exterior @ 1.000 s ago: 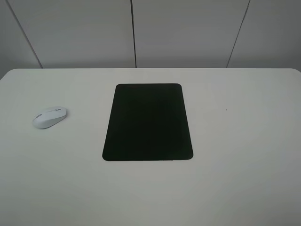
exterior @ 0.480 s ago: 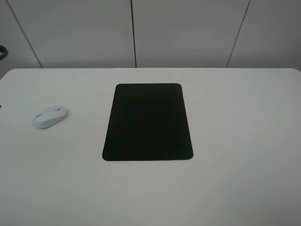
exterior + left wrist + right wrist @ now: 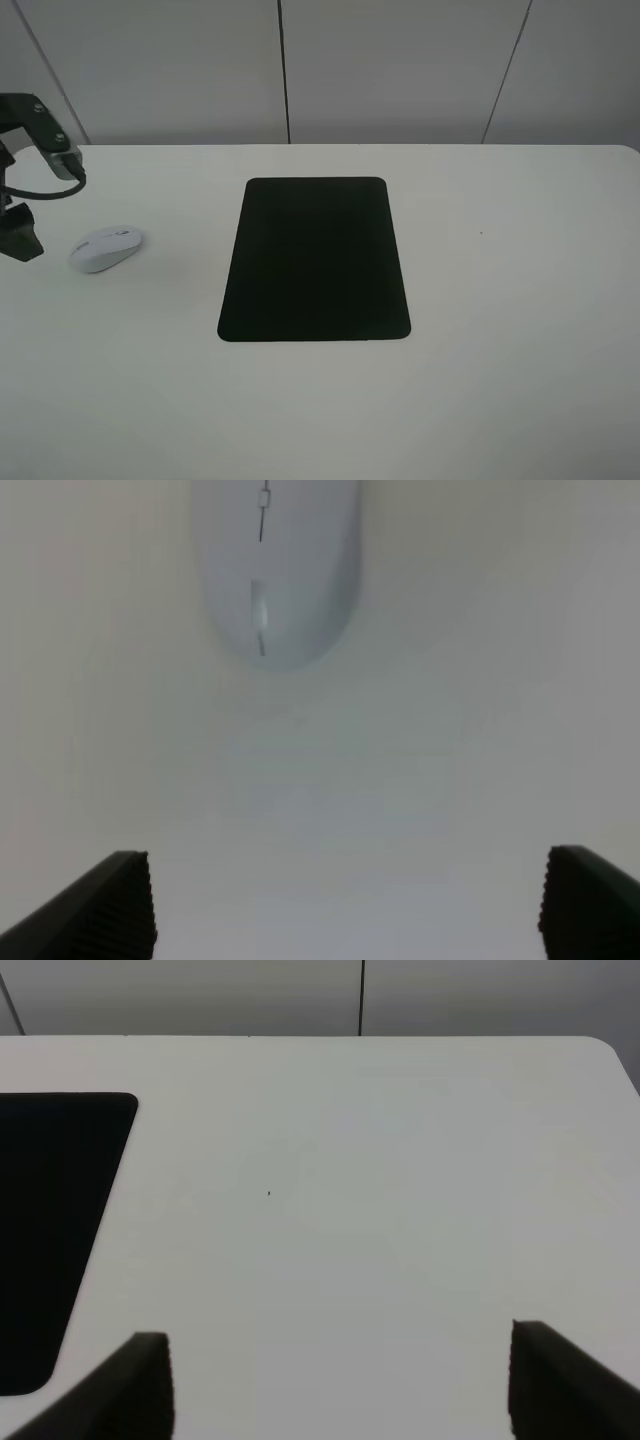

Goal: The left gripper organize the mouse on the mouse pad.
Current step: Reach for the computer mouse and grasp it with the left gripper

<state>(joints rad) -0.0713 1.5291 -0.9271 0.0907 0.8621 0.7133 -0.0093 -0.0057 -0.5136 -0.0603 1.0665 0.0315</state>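
The white mouse (image 3: 106, 248) lies on the white table (image 3: 500, 300) at the left, well apart from the black mouse pad (image 3: 315, 258) in the middle. My left arm (image 3: 35, 135) comes in at the left edge, its dark end just left of the mouse. In the left wrist view my left gripper (image 3: 350, 910) is open, and the mouse (image 3: 275, 570) lies ahead of the fingertips (image 3: 110, 905), untouched. My right gripper (image 3: 345, 1385) is open over bare table with nothing between its fingers, and a corner of the pad (image 3: 50, 1230) shows off to one side.
The table's far edge (image 3: 320, 146) meets a grey panelled wall. A tiny dark speck (image 3: 481, 234) marks the tabletop right of the pad. The right arm does not show in the exterior view.
My left arm has come into the exterior view from the left edge and now sits beside the mouse. The mouse and pad have not moved.
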